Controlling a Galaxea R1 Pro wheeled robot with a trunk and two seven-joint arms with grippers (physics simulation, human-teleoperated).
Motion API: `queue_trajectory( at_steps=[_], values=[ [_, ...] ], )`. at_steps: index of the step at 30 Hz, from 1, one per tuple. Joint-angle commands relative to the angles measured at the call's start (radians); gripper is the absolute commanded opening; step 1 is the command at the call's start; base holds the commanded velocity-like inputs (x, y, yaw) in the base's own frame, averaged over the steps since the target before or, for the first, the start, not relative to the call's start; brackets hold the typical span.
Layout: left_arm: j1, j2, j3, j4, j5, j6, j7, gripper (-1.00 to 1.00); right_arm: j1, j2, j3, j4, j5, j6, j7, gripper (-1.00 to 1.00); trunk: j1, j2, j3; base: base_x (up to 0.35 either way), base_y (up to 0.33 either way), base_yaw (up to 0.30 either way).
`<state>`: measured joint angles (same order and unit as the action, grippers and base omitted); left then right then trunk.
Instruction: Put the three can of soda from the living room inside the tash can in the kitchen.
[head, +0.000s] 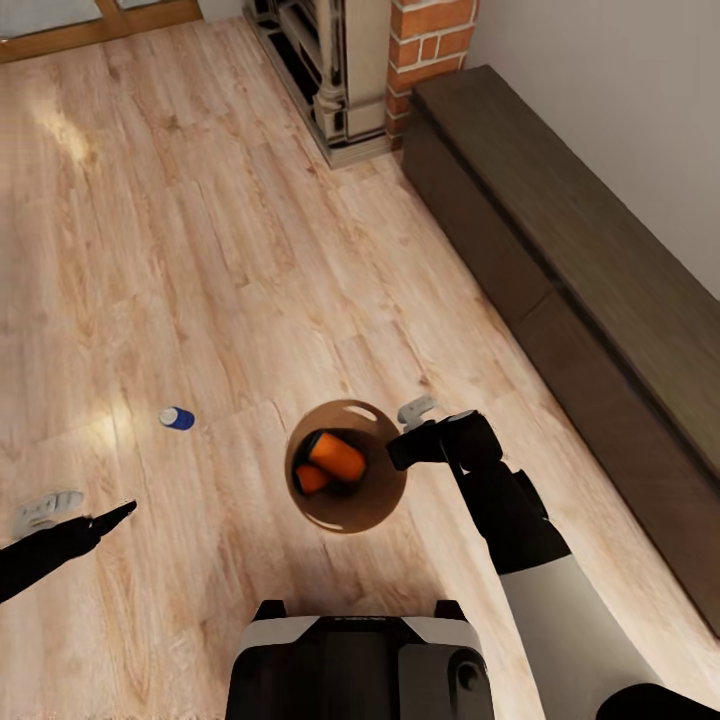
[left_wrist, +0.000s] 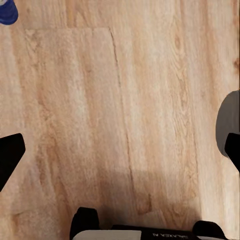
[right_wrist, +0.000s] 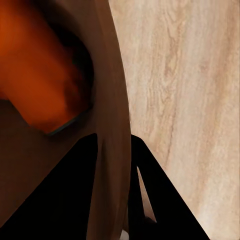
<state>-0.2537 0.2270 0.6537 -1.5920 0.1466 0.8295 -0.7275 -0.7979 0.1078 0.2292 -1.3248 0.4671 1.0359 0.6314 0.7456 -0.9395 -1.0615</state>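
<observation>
The tash can (head: 378, 497), a round bin with a coppery-brown inside, is near the middle of the head view. My right gripper (head: 406, 432) is shut on its right rim. The right wrist view shows one black finger (right_wrist: 75, 185) inside the wall and the other outside it. Two orange cans of soda (head: 335, 455) lie inside the bin and show as an orange blur (right_wrist: 40, 75) in the right wrist view. The dark blue can (head: 177, 418) (left_wrist: 7, 12) lies on its side on the wood floor, left of the bin. My left gripper (head: 100, 506) (left_wrist: 120, 150) hangs open, low and left of the blue can.
A long dark low cabinet (head: 580, 260) runs along the right wall. The red-brick fireplace (head: 430, 40) stands at the back, and a wood-framed door edge (head: 100, 25) is at the top left. My base (head: 360, 660) sits just below the bin. Open wood floor spreads left and ahead.
</observation>
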Motion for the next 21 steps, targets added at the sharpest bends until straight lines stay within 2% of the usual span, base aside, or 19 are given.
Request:
queue_trajectory(
  at_steps=[1, 4, 6, 14, 21],
  values=[
    [0.0, -0.01, 0.0, 0.0, -0.002, -0.012, 0.003, 1.0, 0.0, 0.001, 0.001, 0.0, -0.04, 0.011, 0.006, -1.0, 0.0, 0.0, 0.0, 0.0, 0.0, 0.249],
    [0.0, -0.038, -0.001, 0.002, -0.004, -0.046, 0.03, 1.0, 0.0, 0.003, 0.001, 0.001, -0.038, 0.011, 0.006, -1.0, 0.0, 0.0, 0.001, 0.0, 0.0, 0.246],
    [0.001, -0.042, -0.002, 0.002, -0.003, -0.05, 0.036, 1.0, 0.0, 0.002, 0.0, 0.001, -0.038, 0.011, 0.006, -1.0, 0.0, 0.0, 0.003, 0.0, 0.0, 0.24],
    [0.004, -0.053, -0.002, 0.024, -0.007, -0.06, 0.053, 1.0, 0.003, -0.004, -0.009, -0.004, -0.038, 0.011, 0.001, -1.0, 0.031, -0.056, -0.015, 0.0, 0.0, 0.195],
    [0.004, -0.054, -0.002, 0.034, -0.009, -0.08, 0.054, 1.0, 0.007, -0.006, -0.009, -0.007, -0.038, 0.011, -0.048, -1.0, 0.057, -0.105, -0.031, 0.0, 0.0, 0.116]
  ],
)
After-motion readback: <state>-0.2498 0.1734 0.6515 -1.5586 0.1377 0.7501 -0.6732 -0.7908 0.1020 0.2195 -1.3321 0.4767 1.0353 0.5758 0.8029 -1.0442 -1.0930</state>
